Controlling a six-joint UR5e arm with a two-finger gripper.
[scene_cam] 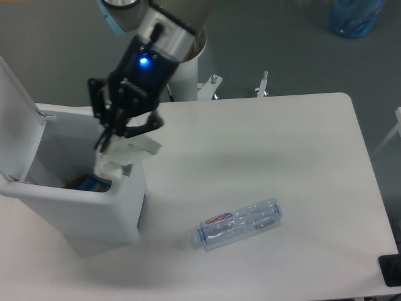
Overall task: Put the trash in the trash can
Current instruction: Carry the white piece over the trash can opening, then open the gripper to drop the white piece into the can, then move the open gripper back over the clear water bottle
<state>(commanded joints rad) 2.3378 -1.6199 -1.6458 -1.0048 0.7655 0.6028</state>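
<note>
My gripper (113, 135) is clamped on the wrapper (125, 153), which hangs above the trash can (94, 207), over its near-right rim, with the open mouth just to the left. The bottle (241, 223) lies on the table right of the trash can.

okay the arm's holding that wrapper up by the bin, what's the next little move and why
Probably open the gripper. It holds the wrapper over the right edge of the open trash can, lid up, so a slight nudge left first may be safer. The bottle waits on the table.
</note>
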